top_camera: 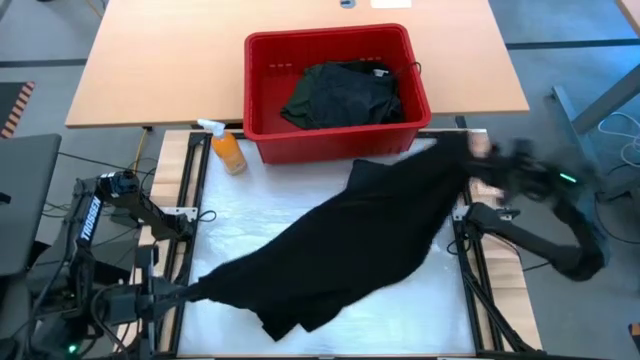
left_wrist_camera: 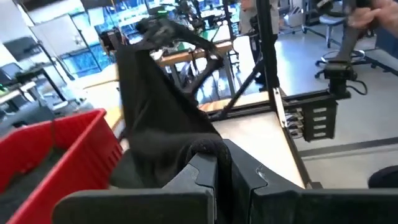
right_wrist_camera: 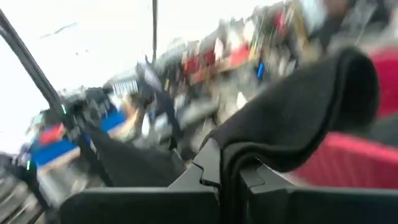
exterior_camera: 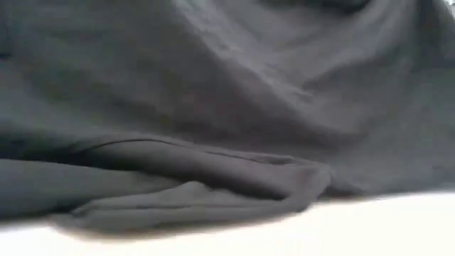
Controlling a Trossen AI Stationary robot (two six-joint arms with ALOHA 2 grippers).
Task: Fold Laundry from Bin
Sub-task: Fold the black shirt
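Both grippers pinch one black garment [top_camera: 360,240] stretched slantwise across the table [top_camera: 420,310]: the left gripper [left_wrist_camera: 231,177] clamped on its near-left end, the right gripper [right_wrist_camera: 230,174] on the end beside the red bin [top_camera: 335,135], where more dark laundry [top_camera: 340,95] lies. Soft, light and limp, the cloth likely sags between grips; corners or hems seem the best holds. White lettering on the left arm [top_camera: 88,225] reads TROSSEN
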